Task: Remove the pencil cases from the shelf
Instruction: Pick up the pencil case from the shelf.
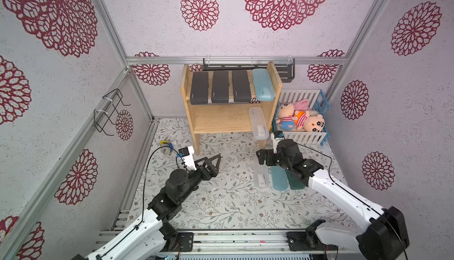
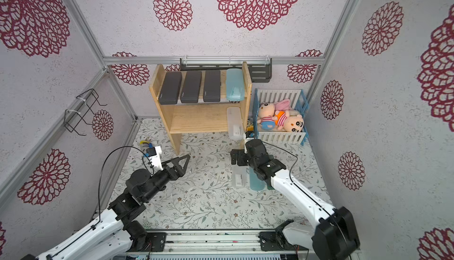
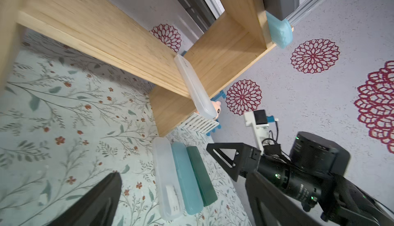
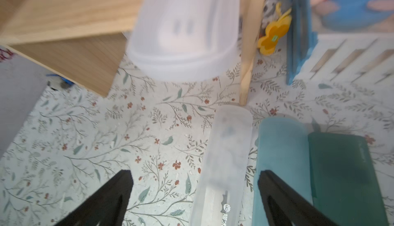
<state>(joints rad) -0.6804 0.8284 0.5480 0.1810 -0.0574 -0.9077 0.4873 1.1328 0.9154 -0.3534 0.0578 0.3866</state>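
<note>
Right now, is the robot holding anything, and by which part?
Nothing is held: left pincer and right pincer both stand open and empty.

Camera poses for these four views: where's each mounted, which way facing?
Top views: high at the near side, looking down toward the shelf; left gripper, right gripper show.
Left wrist: behind left gripper, low, facing the shelf; own finger, right gripper show.
Right wrist: behind right gripper, looking down at the mat; own open fingers show.
Shared by wrist views: three cases on the mat.
</note>
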